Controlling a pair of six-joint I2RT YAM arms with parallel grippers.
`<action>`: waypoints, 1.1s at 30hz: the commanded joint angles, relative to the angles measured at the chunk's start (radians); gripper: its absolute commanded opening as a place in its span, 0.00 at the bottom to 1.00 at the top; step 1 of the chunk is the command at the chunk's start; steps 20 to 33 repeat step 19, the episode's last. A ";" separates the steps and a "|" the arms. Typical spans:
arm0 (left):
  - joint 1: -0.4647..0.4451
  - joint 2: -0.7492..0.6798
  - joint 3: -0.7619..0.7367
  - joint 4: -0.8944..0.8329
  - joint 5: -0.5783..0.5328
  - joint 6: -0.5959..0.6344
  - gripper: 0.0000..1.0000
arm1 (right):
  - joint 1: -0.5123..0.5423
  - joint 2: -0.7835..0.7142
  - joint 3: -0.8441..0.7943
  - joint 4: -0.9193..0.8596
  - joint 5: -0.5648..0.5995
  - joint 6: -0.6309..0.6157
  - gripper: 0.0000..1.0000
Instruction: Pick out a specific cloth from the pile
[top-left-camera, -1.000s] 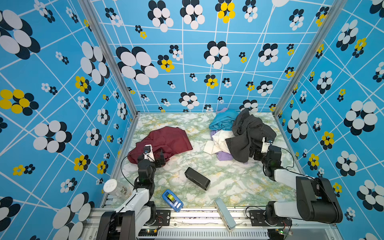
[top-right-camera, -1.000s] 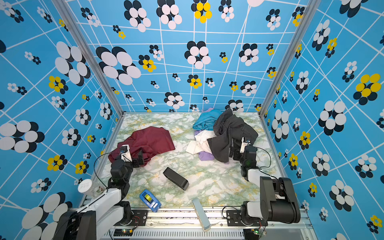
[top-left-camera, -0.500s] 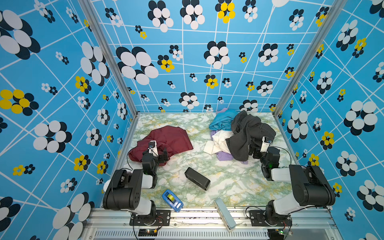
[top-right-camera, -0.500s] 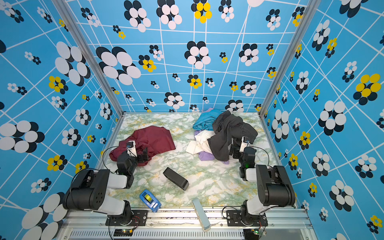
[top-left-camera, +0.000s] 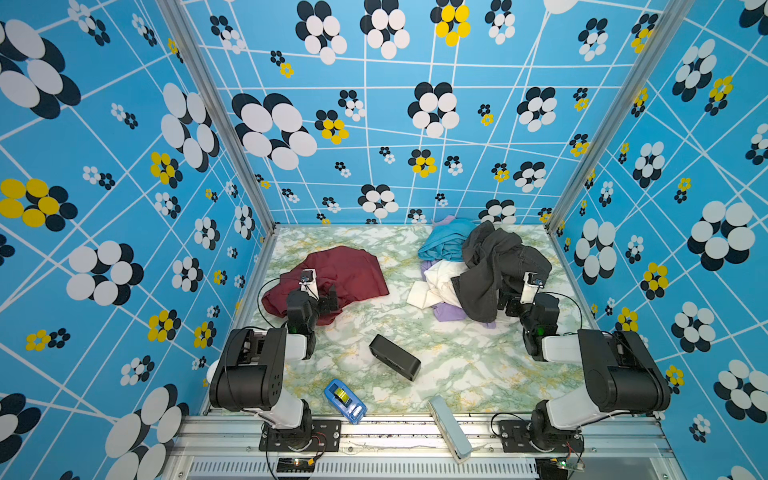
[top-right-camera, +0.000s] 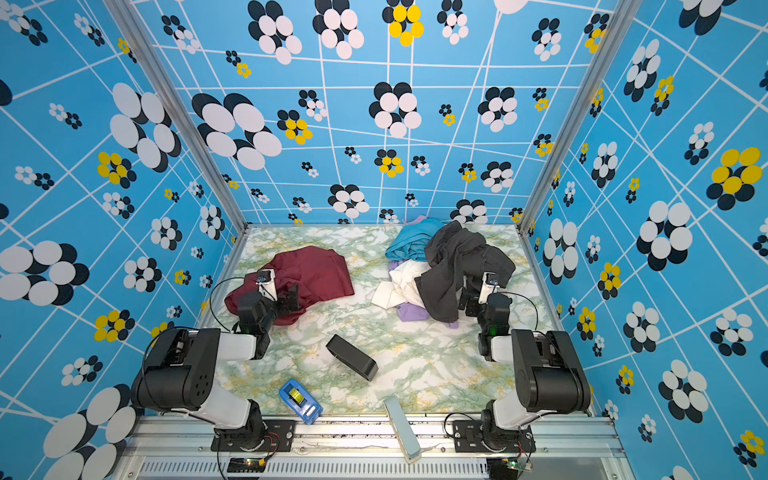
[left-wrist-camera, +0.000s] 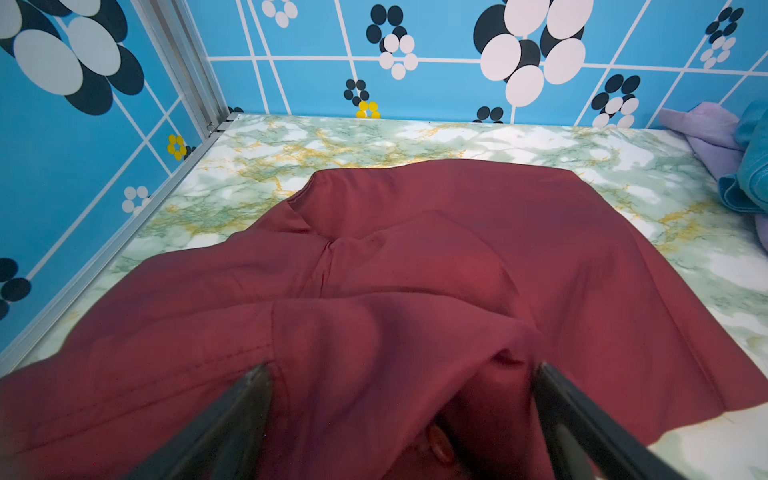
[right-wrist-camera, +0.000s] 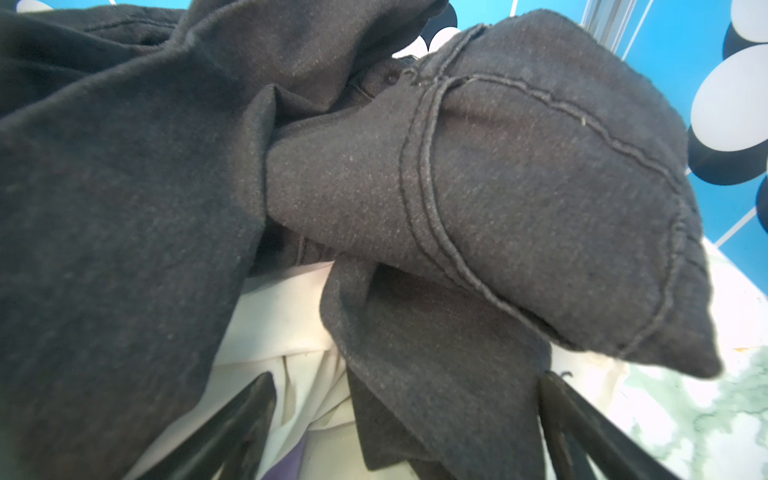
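Logging the cloth, maroon and faintly shiny, lying crumpled on the left half of the marble table in both top views, well apart from the pile at the right rear. Finding the left gripper low at the cloth's near edge, jaws spread wide. In the left wrist view, noting the dark fingers standing apart with a raised maroon fold bunched between them, not pinched; unable to tell whether touching. Finding the right gripper tucked against the pile's near right side, jaws likewise spread. In the right wrist view, seeing a flap of the charcoal garment hanging between the fingers over the white cloth, nothing clamped. Noting a black box lying near table centre, a blue device just inside the front edge, both well apart from the clothes.
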 joint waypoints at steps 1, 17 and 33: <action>-0.006 -0.008 0.003 -0.016 0.015 0.012 0.99 | 0.007 -0.003 0.022 -0.015 0.015 -0.012 0.99; -0.006 -0.008 0.003 -0.017 0.015 0.012 0.99 | 0.017 -0.004 0.032 -0.038 0.024 -0.020 0.99; -0.006 -0.008 0.003 -0.016 0.015 0.012 0.99 | 0.017 -0.004 0.034 -0.038 0.025 -0.020 0.99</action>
